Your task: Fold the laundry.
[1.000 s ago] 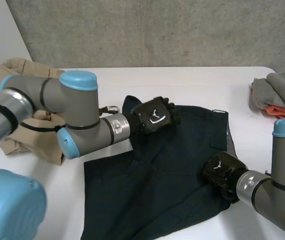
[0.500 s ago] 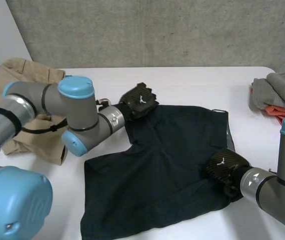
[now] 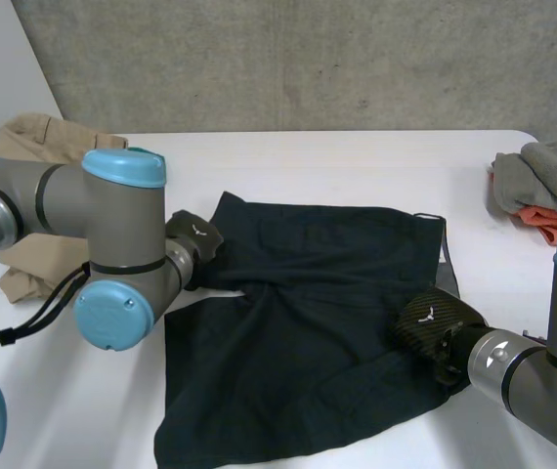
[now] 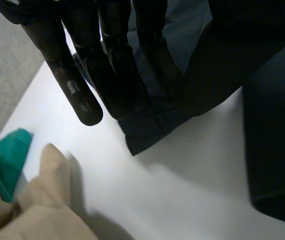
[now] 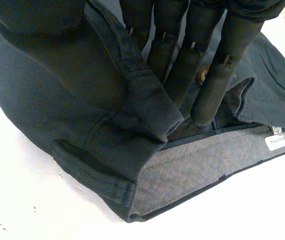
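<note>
Two pinches on shorts (image 3: 308,322): L hand (image 4: 112,65), R hand (image 5: 180,65); tag (image 5: 282,140) illegible

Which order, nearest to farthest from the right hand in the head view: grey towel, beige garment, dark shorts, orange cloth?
1. dark shorts, pinched in the right hand.
2. orange cloth, far right.
3. grey towel, on top of it, slightly farther.
4. beige garment, far left.
</note>
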Motion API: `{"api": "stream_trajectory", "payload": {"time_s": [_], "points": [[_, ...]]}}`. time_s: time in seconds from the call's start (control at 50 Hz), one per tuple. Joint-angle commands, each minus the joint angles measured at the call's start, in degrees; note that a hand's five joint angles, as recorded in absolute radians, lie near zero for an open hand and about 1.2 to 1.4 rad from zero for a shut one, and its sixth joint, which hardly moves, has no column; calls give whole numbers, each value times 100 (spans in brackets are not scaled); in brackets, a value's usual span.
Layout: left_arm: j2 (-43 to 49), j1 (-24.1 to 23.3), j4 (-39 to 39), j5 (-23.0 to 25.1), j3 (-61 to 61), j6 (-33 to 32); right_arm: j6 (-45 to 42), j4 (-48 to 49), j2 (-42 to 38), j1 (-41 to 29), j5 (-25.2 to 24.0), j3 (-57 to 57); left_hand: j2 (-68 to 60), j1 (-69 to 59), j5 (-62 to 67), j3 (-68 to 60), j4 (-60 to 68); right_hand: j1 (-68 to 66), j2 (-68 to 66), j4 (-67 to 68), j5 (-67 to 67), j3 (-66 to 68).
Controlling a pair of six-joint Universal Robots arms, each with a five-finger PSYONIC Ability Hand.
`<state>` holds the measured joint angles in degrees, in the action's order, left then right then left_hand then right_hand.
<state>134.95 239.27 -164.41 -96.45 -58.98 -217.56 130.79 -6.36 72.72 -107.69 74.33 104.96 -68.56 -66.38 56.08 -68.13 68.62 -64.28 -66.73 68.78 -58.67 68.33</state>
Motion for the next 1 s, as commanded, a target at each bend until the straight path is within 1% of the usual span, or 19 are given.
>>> {"api": "stream_trajectory", "payload": {"time_s": [0.02, 0.06, 0.18, 0.2, 0.22, 0.26, 0.28, 0.34, 0.44, 0.46, 0.54, 0.6, 0.66, 0.7, 0.76, 0.88, 0.92, 0.96, 1.0], "points": [[119, 67, 304, -567, 334, 144, 51, 21, 76, 38, 11, 7, -1144, -1362, 1392, -1187, 1138, -1572, -1327, 1122, -1133, 1167], [66, 93, 331, -751, 334, 74, 69, 29, 85, 64, 2, 7, -1144, -1362, 1392, -1187, 1138, -1572, -1327, 1122, -1133, 1167], [-320, 93, 401, -743, -17, 100, 78, 47, 85, 91, 20, -1, -1029, -1248, 1278, -1073, 1024, -1572, -1327, 1122, -1133, 1167], [-399, 85, 410, -717, -78, 117, 87, 47, 85, 91, 20, -10, -79, -297, 327, -122, 73, -1572, -1327, 1122, -1133, 1167], [-582, 67, 419, -630, -236, 178, 104, 56, 85, 82, 20, -10, 3245, 3026, -2996, 3201, -3250, -1572, -1327, 1122, -1133, 1167], [-777, 58, 419, -524, -412, 266, 130, 82, 85, 82, 11, -10, 5339, 5120, -5090, 5295, -5344, -1572, -1327, 1122, -1133, 1167], [-978, 58, 410, -393, -596, 371, 183, 108, 85, 82, 11, -28, 5580, 5362, -5332, 5537, -5586, -1572, -1327, 1122, -1133, 1167], [-1304, 85, 401, -164, -895, 626, 402, 205, 85, 64, 2, -63, 5616, 5398, -5368, 5573, -5622, -1572, -1327, 1122, -1133, 1167], [-2279, 102, 462, 258, -1853, 1549, 1219, 381, 24, 64, -33, -256, 5499, 5281, -5251, 5456, -5505, -1572, -1327, 1122, -1133, 1167], [-2576, 93, 515, 398, -2202, 1794, 1421, 398, -3, 82, -41, -308, 5116, 4897, -4867, 5072, -5121, -1572, -1327, 1122, -1133, 1167], [-3297, 23, 612, 784, -3204, 2234, 1817, 486, -108, 160, -59, -405, 4173, 3955, -3925, 4129, -4178, -1572, -1327, 1122, -1133, 1167], [-3738, -117, 568, 1101, -4039, 2376, 2124, 652, -178, 240, -68, -458, 3550, 3331, -3301, 3506, -3555, -1572, -1327, 1122, -1133, 1167], [-3959, -240, 376, 1295, -4690, 2359, 2432, 802, -214, 301, -33, -502, 3531, 3312, -3282, 3487, -3536, -1572, -1327, 1122, -1133, 1167], [-3942, -310, 165, 1287, -4990, 2350, 2783, 943, -266, 328, 11, -537, 3531, 3312, -3282, 3487, -3536, -1572, -1327, 1122, -1133, 1167], [-3819, -364, -99, 1164, -5176, 2350, 2978, 1057, -275, 310, 90, -529, 3681, 3463, -3433, 3638, -3687, -1572, -1327, 1122, -1133, 1167], [-3301, -372, -767, 541, -5054, 2341, 2969, 1040, -223, 293, 125, -511, 3985, 3767, -3737, 3941, -3990, -1572, -1327, 1122, -1133, 1167], [-3134, -425, -1057, 347, -4984, 2289, 2969, 1031, -196, 293, 117, -476, 3867, 3649, -3619, 3824, -3873, -1572, -1327, 1122, -1133, 1167], [-2932, -487, -1452, 224, -4931, 2175, 2952, 1031, -126, 302, 99, -450, 3282, 3063, -3033, 3238, -3287, -1572, -1327, 1122, -1133, 1167], [-2809, -513, -1619, 180, -4913, 2078, 2926, 1031, -82, 319, 99, -432, 2843, 2624, -2594, 2799, -2848, -1572, -1327, 1122, -1133, 1167]]}}
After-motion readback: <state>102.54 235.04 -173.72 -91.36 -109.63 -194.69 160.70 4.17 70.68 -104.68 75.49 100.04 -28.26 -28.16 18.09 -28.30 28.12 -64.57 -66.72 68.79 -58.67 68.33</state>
